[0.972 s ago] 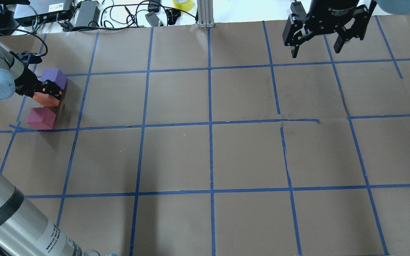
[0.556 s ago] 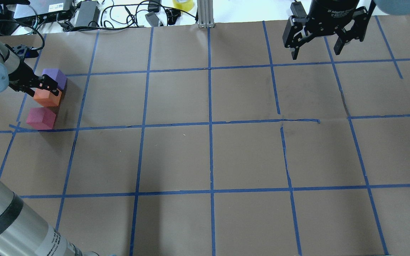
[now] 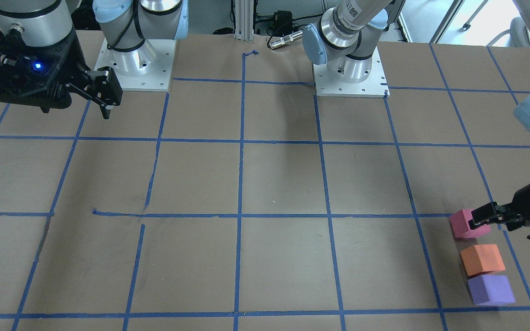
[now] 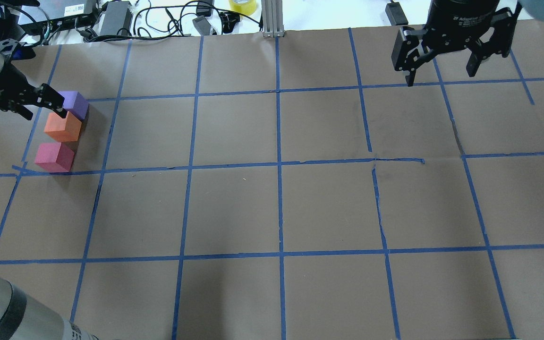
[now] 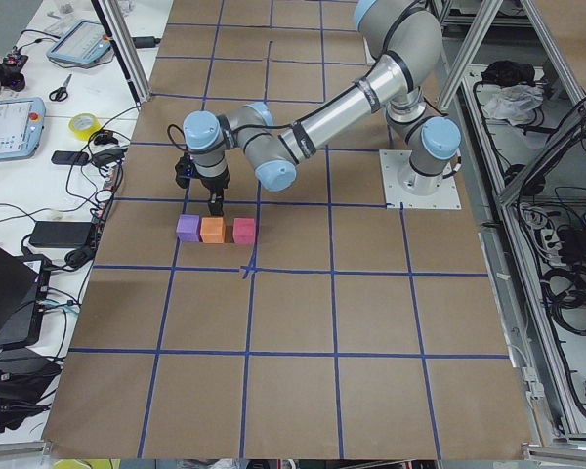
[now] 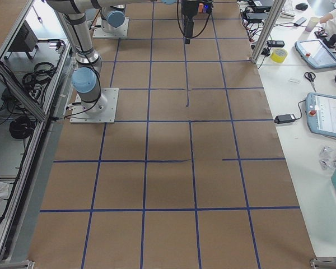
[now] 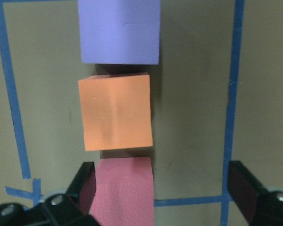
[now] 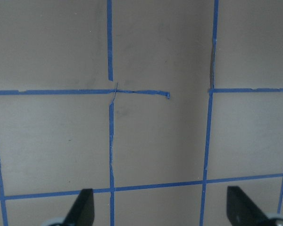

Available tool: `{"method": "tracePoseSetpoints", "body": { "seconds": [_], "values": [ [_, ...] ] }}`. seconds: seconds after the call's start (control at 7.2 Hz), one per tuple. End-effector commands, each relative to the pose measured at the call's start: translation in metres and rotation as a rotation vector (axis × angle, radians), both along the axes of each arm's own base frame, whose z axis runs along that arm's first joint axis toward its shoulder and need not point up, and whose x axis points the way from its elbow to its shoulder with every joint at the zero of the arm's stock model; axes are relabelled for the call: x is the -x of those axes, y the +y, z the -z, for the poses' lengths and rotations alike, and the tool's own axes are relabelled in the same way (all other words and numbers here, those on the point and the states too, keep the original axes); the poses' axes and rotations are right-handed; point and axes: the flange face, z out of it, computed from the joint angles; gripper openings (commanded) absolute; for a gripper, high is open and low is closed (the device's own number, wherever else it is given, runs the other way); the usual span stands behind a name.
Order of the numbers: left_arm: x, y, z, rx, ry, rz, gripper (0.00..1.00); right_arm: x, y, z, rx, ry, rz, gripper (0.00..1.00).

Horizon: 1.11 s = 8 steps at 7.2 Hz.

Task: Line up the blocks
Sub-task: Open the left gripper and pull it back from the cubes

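Three blocks lie in a short line near the table's left edge: purple (image 4: pixel 76 105), orange (image 4: pixel 63 127) and pinkish red (image 4: pixel 55 157). The left wrist view shows them from above, purple (image 7: pixel 119 30), orange (image 7: pixel 116 110) and pinkish red (image 7: pixel 122 190), orange almost touching both neighbours. They also show in the front-facing view, pinkish red (image 3: pixel 465 224), orange (image 3: pixel 482 259) and purple (image 3: pixel 490 289). My left gripper (image 4: pixel 40 106) is open and empty, raised above the blocks. My right gripper (image 4: pixel 439 78) is open and empty, high over the far right of the table.
Blue tape lines cross the brown paper cover in a grid. Cables, power bricks and a yellow tape roll (image 4: pixel 242 5) lie past the far edge, beside an aluminium post (image 4: pixel 272 19). Both arm bases (image 3: pixel 348 69) stand at my side of the table.
My left gripper has come off the orange block and drawn away up and to the left. The orange block stays between purple and pinkish red. My right gripper has shifted slightly right.
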Motion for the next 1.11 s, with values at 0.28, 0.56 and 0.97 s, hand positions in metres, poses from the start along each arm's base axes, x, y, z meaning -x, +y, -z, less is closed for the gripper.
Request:
{"method": "tracePoseSetpoints", "body": {
  "seconds": [0.28, 0.56, 0.97],
  "values": [
    [0.083, 0.094, -0.14, -0.101, 0.031, -0.106, 1.0, 0.014, 0.012, 0.023, -0.102, 0.173, -0.056, 1.0],
    [0.095, 0.131, -0.18, -0.102, -0.018, -0.108, 1.0, 0.017, 0.013, 0.021, -0.094, 0.197, -0.058, 1.0],
    [0.149, 0.127, -0.187, -0.083, -0.035, -0.151, 1.0, 0.016, 0.012, 0.016, -0.059, 0.189, -0.041, 1.0]
  ]
}}
